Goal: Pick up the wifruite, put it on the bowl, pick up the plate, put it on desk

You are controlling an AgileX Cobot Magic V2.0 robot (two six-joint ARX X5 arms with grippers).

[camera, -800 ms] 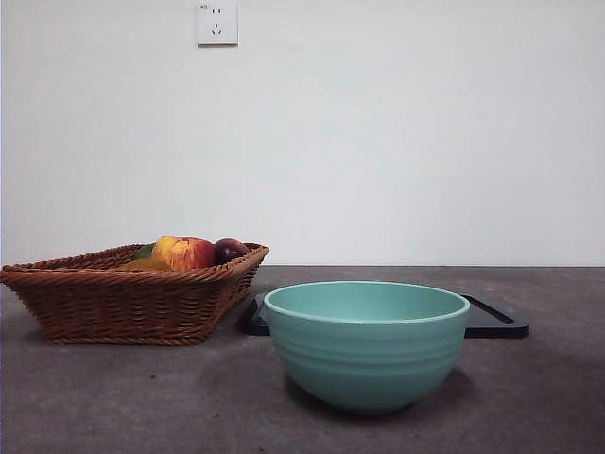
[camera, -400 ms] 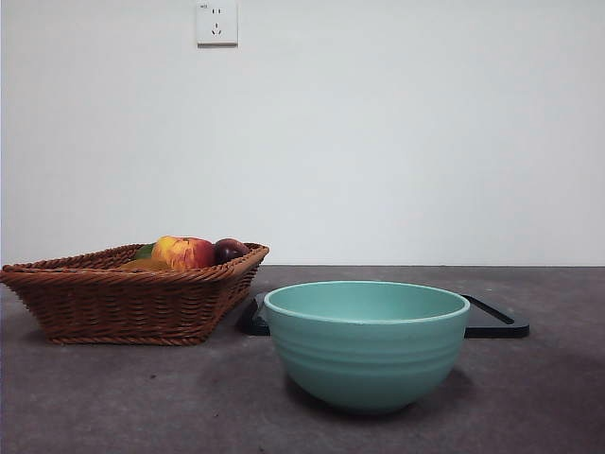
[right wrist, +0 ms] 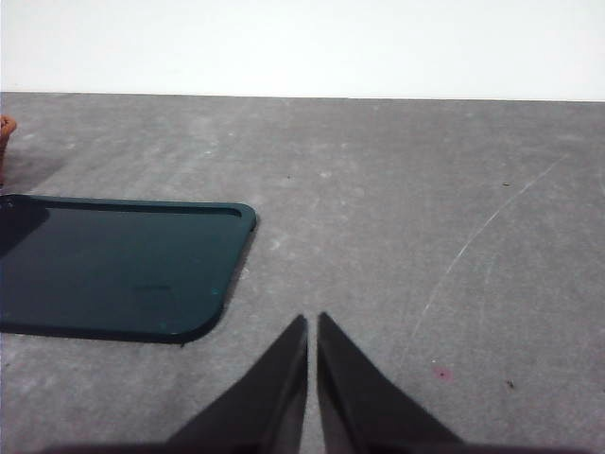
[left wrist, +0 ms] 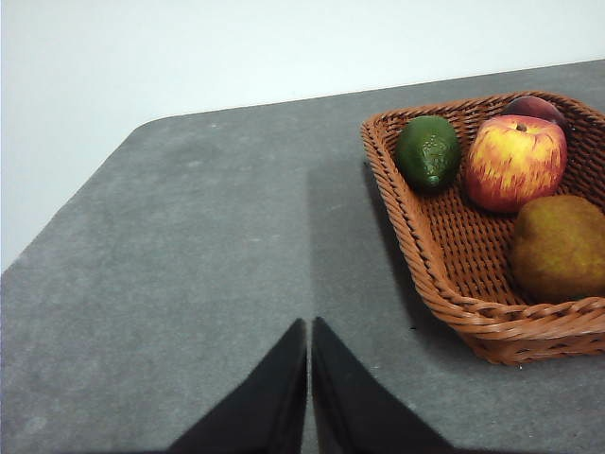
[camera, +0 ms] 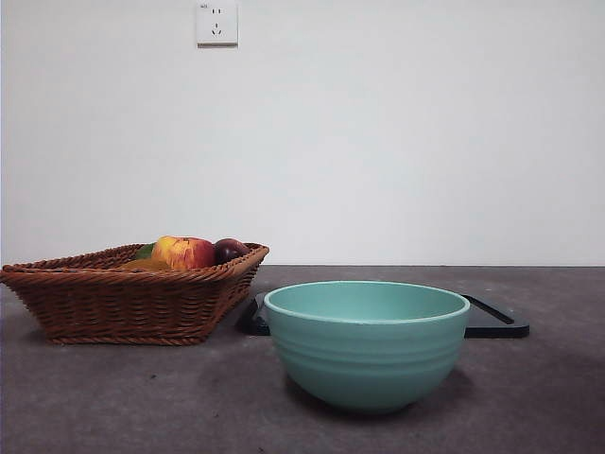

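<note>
Change: nothing is seen to have moved since the earlier pictures.
Kiwifruit [left wrist: 560,248]: brown, dull, oval; laid in the basket [left wrist: 444,274], at its near corner.
Neighbours: an apple [left wrist: 515,162] just beside it, a green fruit [left wrist: 428,151] further along, a dark fruit [camera: 230,250] half hidden behind.
Bowl [camera: 367,343]: teal, set on the desk [camera: 142,397]; probably empty.
Plate [right wrist: 113,265]: dark, flat, behind the bowl.
Left gripper [left wrist: 309,326]: jaws pressed together, nothing held.
Right gripper [right wrist: 312,322]: the same.

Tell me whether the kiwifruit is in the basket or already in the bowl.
In the basket. The kiwifruit lies inside the wicker basket beside the apple. The bowl interior is hidden from view.
</note>
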